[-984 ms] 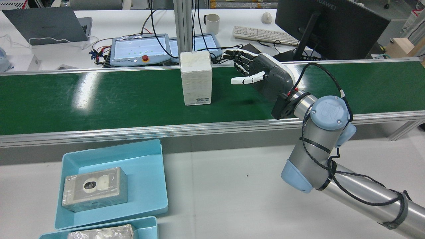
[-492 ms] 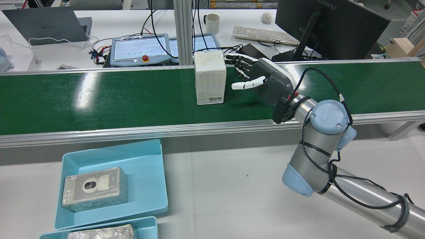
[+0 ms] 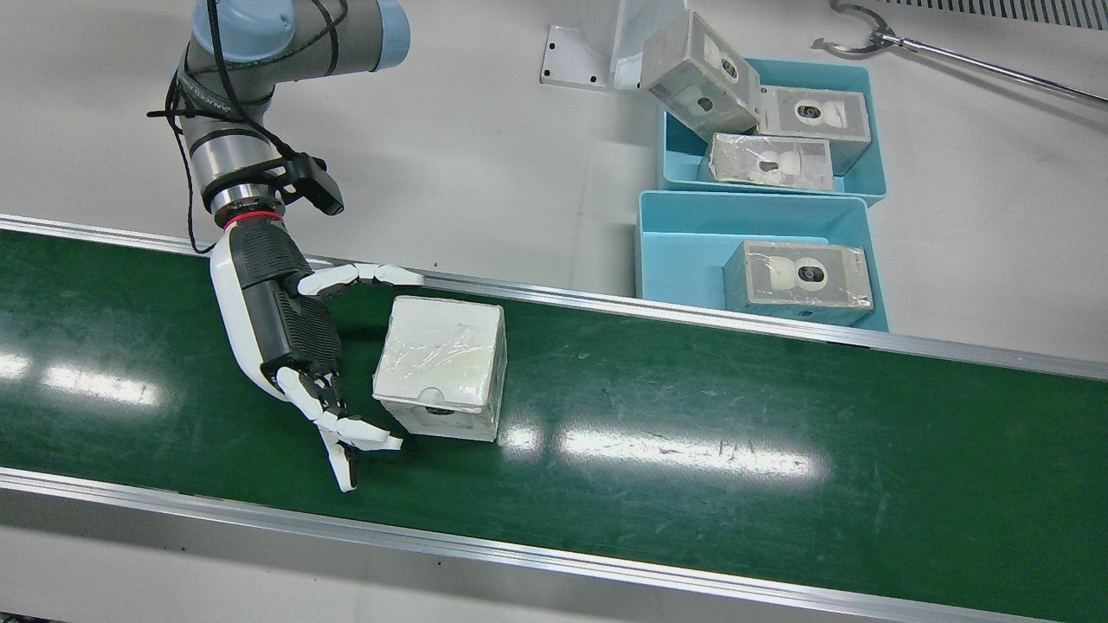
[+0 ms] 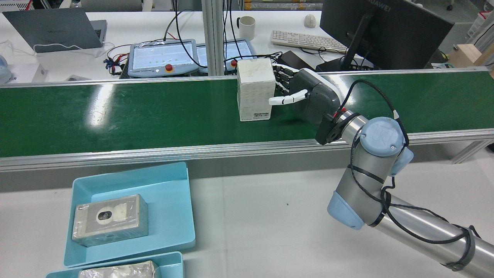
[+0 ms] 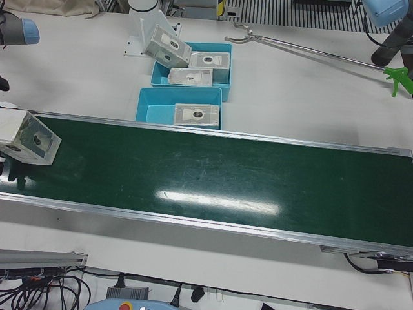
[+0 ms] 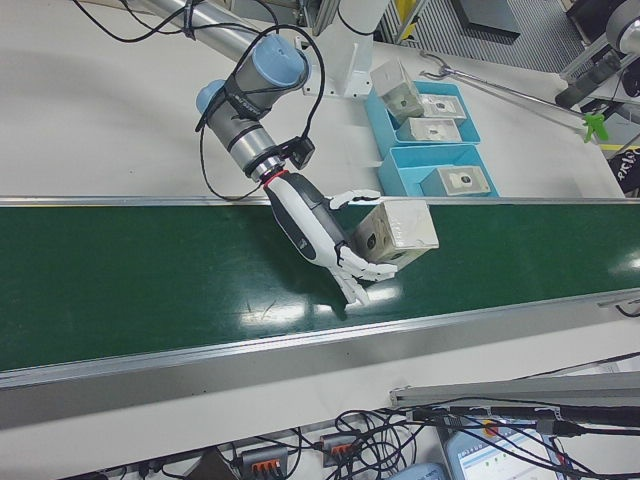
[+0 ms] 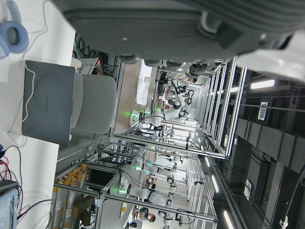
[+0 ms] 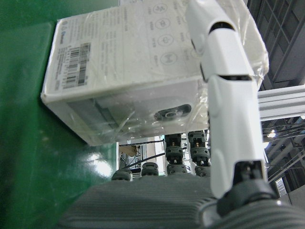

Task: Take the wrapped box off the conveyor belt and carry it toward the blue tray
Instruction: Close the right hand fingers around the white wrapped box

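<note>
From high behind me, the rear view looks forward across the conveyor belt (image 4: 115, 116); the front view looks almost straight down on it. Both share the belt, while my right hand's camera sits close above it, turned sideways.

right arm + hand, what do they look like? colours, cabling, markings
The right arm is bare silver tube with pale blue joint caps, one embossed UR. A black cable loops along it, strapped with black ties; a red ring marks the wrist. The right hand has a dark grey ribbed palm, white shell edge, and white-and-black segmented fingers.
</note>
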`<state>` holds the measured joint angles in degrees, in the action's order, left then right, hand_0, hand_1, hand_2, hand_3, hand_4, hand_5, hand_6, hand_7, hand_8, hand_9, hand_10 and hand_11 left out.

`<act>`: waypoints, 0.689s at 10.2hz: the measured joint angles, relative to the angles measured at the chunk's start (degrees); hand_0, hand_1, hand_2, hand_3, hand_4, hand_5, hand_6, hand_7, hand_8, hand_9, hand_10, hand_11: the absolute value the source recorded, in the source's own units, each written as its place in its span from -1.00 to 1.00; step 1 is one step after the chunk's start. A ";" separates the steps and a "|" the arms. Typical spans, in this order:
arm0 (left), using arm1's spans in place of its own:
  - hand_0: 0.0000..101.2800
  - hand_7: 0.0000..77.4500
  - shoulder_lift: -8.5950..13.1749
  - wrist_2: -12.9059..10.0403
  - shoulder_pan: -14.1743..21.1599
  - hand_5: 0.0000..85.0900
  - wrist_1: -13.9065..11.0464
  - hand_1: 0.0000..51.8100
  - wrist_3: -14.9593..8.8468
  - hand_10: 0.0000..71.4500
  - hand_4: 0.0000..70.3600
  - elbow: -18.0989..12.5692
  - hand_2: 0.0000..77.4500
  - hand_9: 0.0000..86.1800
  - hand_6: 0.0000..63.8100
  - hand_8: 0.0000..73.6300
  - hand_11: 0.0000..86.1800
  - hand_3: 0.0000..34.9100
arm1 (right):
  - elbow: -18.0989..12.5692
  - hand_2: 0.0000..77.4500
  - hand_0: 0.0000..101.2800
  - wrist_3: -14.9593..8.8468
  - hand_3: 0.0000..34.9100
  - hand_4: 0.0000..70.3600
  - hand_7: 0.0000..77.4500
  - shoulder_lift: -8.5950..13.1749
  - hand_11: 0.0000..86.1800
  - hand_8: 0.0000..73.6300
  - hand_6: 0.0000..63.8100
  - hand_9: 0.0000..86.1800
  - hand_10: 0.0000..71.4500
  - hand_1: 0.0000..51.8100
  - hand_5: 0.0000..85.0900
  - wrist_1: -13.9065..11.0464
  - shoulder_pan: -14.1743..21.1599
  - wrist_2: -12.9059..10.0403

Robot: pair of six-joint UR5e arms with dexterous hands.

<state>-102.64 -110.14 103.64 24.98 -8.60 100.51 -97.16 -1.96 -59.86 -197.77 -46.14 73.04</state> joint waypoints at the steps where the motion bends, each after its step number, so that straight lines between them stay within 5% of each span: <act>1: -1.00 -0.99 0.00 0.00 0.00 -0.97 0.00 -1.00 0.00 -0.98 -1.00 0.00 -0.99 -1.00 -1.00 -0.99 -1.00 -1.00 | 0.05 -0.52 0.01 -0.03 -0.69 -0.55 -0.44 0.00 -0.96 -1.00 -0.80 -0.89 -1.00 -0.26 -0.53 0.01 0.01 0.00; 7: -1.00 -0.99 0.00 0.00 0.00 -0.97 0.00 -1.00 0.00 -1.00 -1.00 0.00 -0.99 -1.00 -1.00 -0.99 -0.99 -1.00 | 0.14 -0.49 0.01 -0.01 -0.72 -0.55 -0.41 0.01 -0.96 -0.99 -0.78 -0.89 -1.00 -0.26 -0.50 -0.03 0.00 -0.11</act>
<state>-102.64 -110.14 103.65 24.98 -8.60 100.51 -97.01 -1.97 -59.85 -197.80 -46.14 72.93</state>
